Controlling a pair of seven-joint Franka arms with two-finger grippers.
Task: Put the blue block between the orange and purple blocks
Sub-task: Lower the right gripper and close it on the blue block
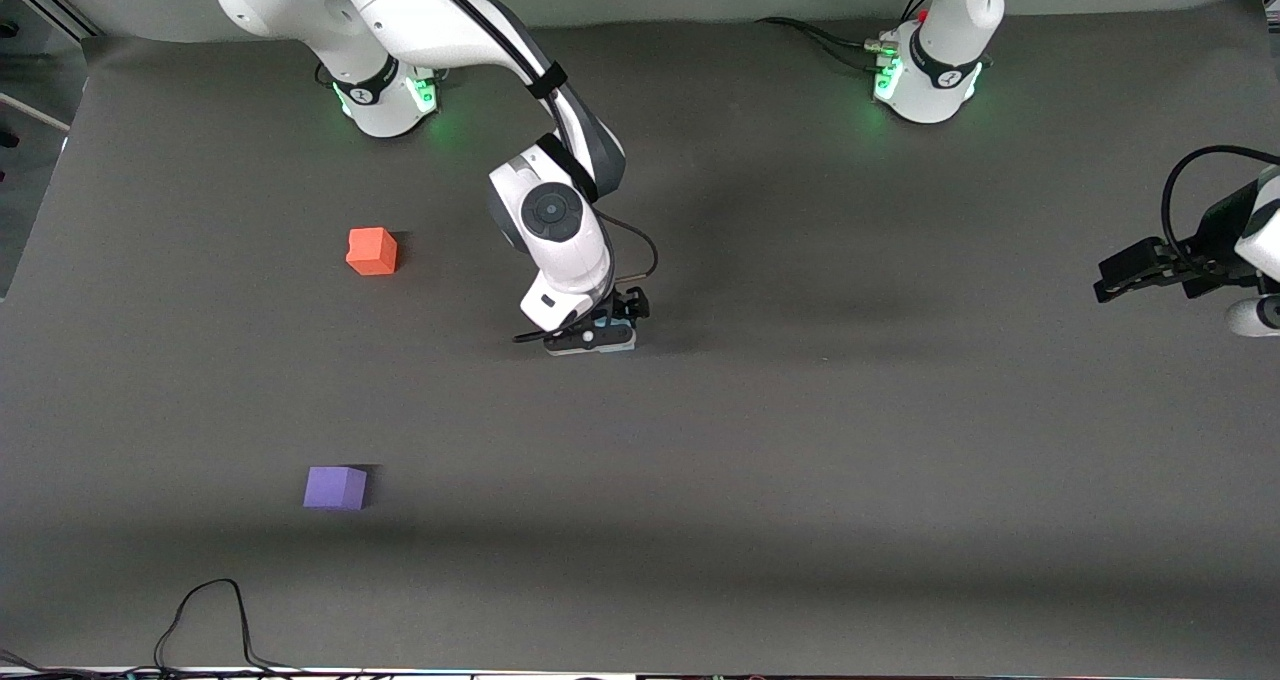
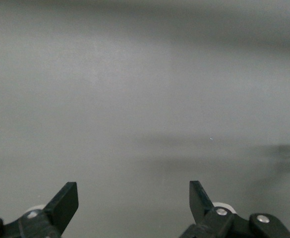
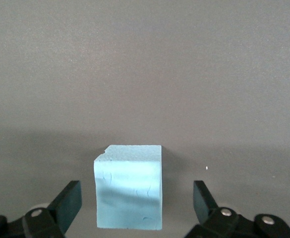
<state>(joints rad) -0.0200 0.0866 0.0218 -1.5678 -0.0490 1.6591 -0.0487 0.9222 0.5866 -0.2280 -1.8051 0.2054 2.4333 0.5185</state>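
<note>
Above the table, right gripper fingers hover over blue block, released; left gripper waits, released.

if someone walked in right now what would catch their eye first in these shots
The right gripper is above mid-table, open, its fingers over the blue block without touching it. Toward the right arm's end lie the orange block and, nearer the front camera, the purple block, with a wide gap between them. The left gripper waits open over the left arm's end of the table.
</note>
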